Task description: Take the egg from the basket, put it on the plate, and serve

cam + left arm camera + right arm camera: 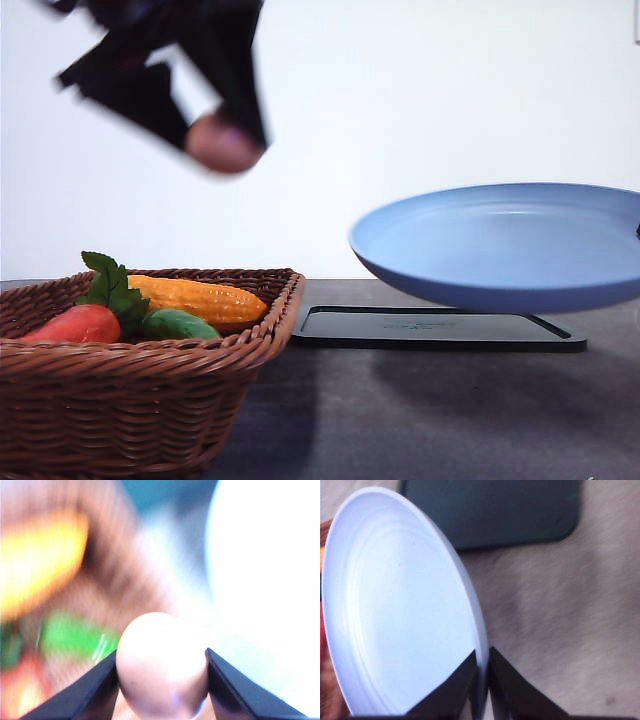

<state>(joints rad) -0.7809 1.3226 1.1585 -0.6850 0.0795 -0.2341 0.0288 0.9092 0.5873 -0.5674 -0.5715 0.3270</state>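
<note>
Carrying the egg [222, 143], clenched in my left gripper [162, 667], high above the basket [150, 360] and short of the plate [505, 240]. Right gripper [483, 672] pinches the plate's rim, holding it aloft above the black tray [435, 328] (frames blurred). I'd slow down, lower over plate centre, then release.

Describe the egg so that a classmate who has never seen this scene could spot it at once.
Start at the wicker basket at front left and look high above it. There the left gripper holds the egg in the air between its dark fingers. Unlike the vegetables in the basket, it is smooth, pinkish and oval.
</note>
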